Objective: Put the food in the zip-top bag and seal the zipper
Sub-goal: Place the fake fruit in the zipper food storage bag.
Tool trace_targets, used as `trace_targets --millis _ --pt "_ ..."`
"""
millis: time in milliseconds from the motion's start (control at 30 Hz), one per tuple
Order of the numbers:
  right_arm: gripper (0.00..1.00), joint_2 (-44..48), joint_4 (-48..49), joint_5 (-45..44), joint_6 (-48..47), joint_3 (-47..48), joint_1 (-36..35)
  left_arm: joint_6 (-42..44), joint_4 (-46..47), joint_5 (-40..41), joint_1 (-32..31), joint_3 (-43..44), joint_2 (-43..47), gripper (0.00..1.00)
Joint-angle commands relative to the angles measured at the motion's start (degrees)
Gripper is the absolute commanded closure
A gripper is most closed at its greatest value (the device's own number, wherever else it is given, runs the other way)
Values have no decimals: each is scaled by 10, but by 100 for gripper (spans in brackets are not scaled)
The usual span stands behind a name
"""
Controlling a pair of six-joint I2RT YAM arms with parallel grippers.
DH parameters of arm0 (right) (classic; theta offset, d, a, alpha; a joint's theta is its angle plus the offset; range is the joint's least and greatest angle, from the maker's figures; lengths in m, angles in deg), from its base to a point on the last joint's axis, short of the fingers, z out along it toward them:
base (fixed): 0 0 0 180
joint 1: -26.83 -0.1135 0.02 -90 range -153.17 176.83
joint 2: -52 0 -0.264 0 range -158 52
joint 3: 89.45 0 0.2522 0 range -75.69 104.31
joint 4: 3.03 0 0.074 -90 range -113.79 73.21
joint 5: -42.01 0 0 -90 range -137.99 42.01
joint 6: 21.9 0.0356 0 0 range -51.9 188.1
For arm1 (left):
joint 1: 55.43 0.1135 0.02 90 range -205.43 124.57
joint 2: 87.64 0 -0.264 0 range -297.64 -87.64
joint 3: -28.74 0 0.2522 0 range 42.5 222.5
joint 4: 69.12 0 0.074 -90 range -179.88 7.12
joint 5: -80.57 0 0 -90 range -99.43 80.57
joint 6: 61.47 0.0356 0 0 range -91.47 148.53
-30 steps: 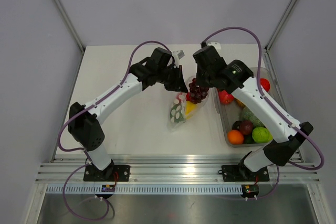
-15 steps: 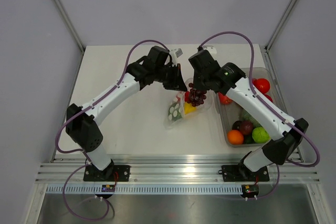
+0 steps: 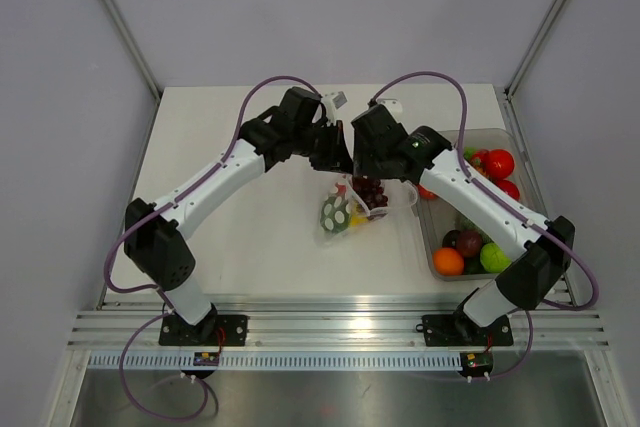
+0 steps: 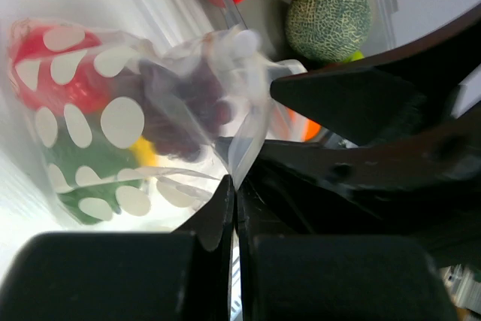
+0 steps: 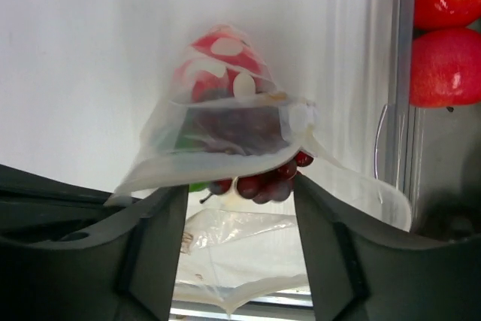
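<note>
Left fingers (image 4: 214, 223) together, clamped on the thin mouth edge of the zip-top bag (image 4: 124, 122), lifting it. Right fingers (image 5: 158, 246) apart either side of the grape bunch (image 5: 259, 184); can't tell whether they press it. Bunch half under the film, lowest grapes inside the open mouth. Red, green and yellow pieces already inside. Bag lies mid-counter (image 3: 250, 237), mouth at its far end, just left of the tray (image 3: 428, 265) holding the remaining fruit. Zipper not discernible. Judgement: keep the left pinch high so the mouth gapes, push the bunch well past the lip before letting go. Floppy film may fold shut or drag along.
</note>
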Motion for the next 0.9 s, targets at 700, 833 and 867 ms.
trace_targets --millis 700,833,867 --pt "27 209 7 40 41 -266 76 -12 36 -20 19 0 27 100" --pt "49 183 56 94 19 -274 76 -13 37 -19 19 -3 31 100" --pt "69 175 73 101 14 -269 76 -13 36 -20 19 -4 32 100"
